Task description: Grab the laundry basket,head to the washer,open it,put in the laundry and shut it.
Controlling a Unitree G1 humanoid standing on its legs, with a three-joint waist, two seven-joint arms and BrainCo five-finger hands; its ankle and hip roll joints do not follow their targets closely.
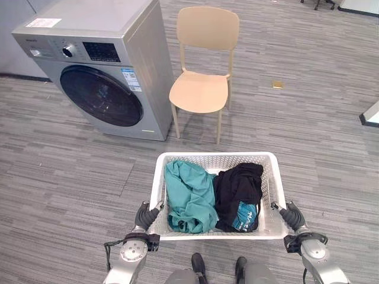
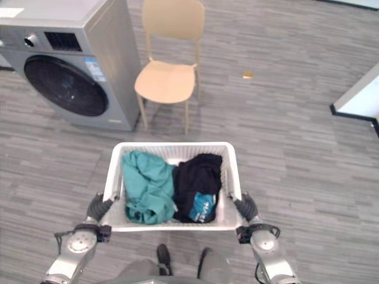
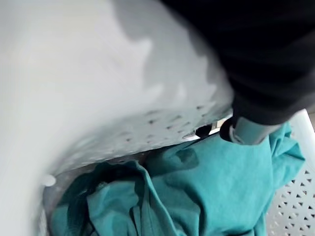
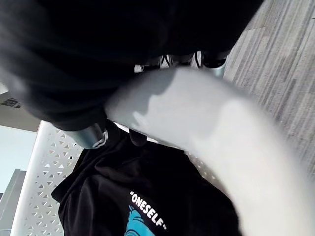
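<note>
basket (image 1: 217, 156) sits between the two hands, white plastic with a perforated wall, held out in front of the robot above the grey floor (image 1: 71, 177). left hand (image 1: 145, 216) is on the near left corner of the rim, and in its wrist view a finger hooks over the edge toward the teal cloth (image 1: 189, 198), so it looks clamped on the rim. right hand (image 1: 292, 216) is at the near right corner; its wrist view shows a finger curling over the rim just above the black shirt (image 1: 238, 192), so it also reads as closed on the basket. both pieces of laundry lie inside, teal nearer the left hand, black nearer the right, touching in the middle

washer (image 1: 100, 65) stands ahead and to the left of the left hand, door shut, with a beige chair (image 1: 202, 65) just beside it, straight ahead

judging by the load, the basket should be light, and the plastic stiff enough to carry by two corners, though the thin rim may flex and is smooth, so a slip is possible if one side dips. clothes are soft and limp and will sag and trail when lifted; best taken by pinching a thick bunched fold near the top of each pile, not a loose edge
</note>
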